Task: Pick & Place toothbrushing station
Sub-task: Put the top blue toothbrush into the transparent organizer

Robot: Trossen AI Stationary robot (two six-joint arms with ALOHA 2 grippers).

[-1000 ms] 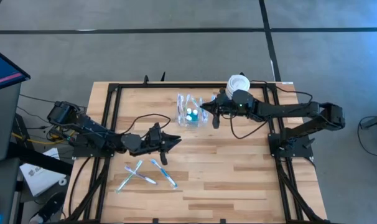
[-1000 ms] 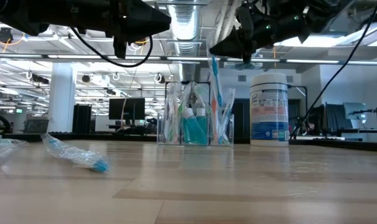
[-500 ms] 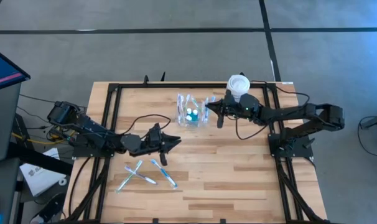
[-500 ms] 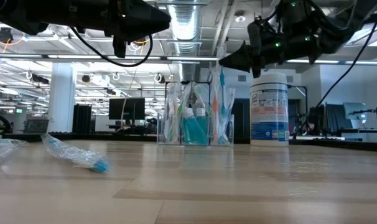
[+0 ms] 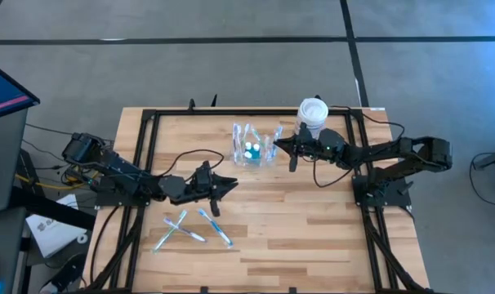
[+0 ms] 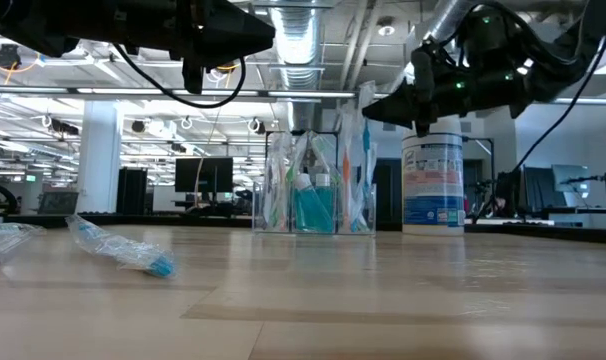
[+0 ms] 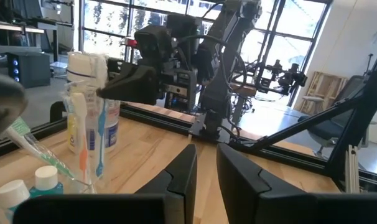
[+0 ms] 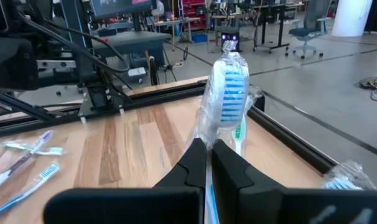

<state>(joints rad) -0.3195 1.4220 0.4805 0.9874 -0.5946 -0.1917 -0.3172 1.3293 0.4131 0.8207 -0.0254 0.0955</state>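
A: Report the position of the toothbrushing station.

B: The toothbrushing station (image 5: 251, 145) stands upright at the far middle of the wooden table (image 5: 296, 237). It is a clear organizer with upright compartments holding wrapped brushes and white-capped teal bottles. The white jar (image 5: 312, 114) with a blue label stands near it, toward the right arm's side.

A: Right arm status?

B: The right gripper (image 5: 282, 148) hovers just beside the station, between it and the white jar, raised above the table as the low view shows (image 6: 375, 106). Its fingers are pressed together on a wrapped toothbrush (image 8: 224, 99) with blue bristles; in the right wrist view the brush head rises directly from between the fingertips. Whether the brush's lower end reaches a compartment cannot be confirmed, as the view from above is too small there.

A: Left arm status?

B: The left gripper (image 5: 229, 184) is held above the table's left centre, well apart from the station. Its fingers stand slightly apart with a narrow gap, and nothing is between them in the left wrist view (image 7: 204, 171).

A: Other items on the table?

B: Loose wrapped toothbrushes (image 5: 190, 229) lie crossed on the near left area, nearer than the left gripper.
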